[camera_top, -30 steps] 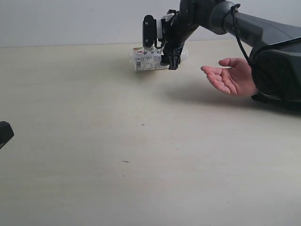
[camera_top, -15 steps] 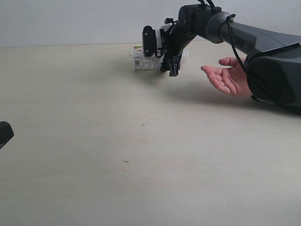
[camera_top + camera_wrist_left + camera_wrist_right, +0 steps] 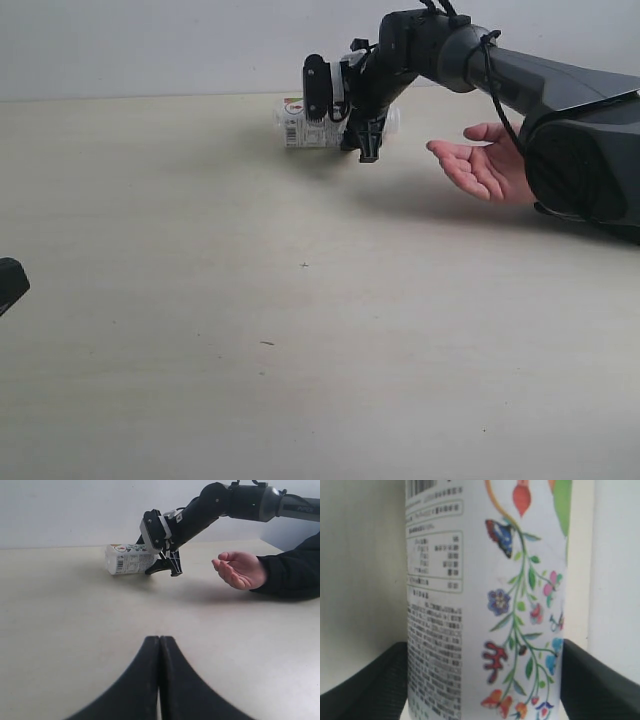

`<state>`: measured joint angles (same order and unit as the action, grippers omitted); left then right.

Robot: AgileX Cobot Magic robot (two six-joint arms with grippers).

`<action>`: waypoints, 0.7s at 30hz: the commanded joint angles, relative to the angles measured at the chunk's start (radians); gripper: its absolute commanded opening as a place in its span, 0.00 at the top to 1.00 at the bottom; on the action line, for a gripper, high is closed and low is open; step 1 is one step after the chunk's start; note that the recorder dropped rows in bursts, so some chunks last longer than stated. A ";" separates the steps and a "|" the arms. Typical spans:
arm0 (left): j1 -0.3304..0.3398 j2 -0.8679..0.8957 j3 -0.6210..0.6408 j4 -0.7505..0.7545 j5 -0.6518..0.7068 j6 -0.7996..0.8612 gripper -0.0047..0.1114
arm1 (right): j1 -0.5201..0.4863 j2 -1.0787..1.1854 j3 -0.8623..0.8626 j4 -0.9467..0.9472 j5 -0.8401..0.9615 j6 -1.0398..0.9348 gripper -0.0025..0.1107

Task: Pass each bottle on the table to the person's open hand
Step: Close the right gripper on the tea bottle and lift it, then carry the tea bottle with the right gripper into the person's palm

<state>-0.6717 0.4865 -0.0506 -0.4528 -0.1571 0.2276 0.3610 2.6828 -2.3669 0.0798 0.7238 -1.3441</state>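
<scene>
Right arm (image 3: 520,75) sits lower than a second ago; right gripper (image 3: 350,125) clamps the bottle (image 3: 297,122), upper centre, left of the open hand (image 3: 485,160). I see left gripper (image 3: 159,642) fingers pressed together.

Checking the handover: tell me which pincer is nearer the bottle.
Right. The right pincer is shut around the bottle itself; the left pincer sits shut, far off across the table.
</scene>
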 commanded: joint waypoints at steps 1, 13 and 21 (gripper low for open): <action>-0.002 -0.008 0.003 -0.005 -0.001 0.003 0.96 | -0.001 -0.002 -0.005 -0.004 0.005 0.045 0.98; -0.002 -0.008 0.003 -0.003 -0.001 0.004 0.96 | -0.001 -0.064 -0.005 -0.008 0.006 0.155 0.98; -0.002 -0.008 0.003 -0.003 -0.001 0.004 0.96 | -0.001 -0.131 -0.005 -0.166 0.010 0.494 0.98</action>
<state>-0.6717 0.4865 -0.0506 -0.4528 -0.1571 0.2276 0.3610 2.5935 -2.3669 0.0000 0.7352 -1.0253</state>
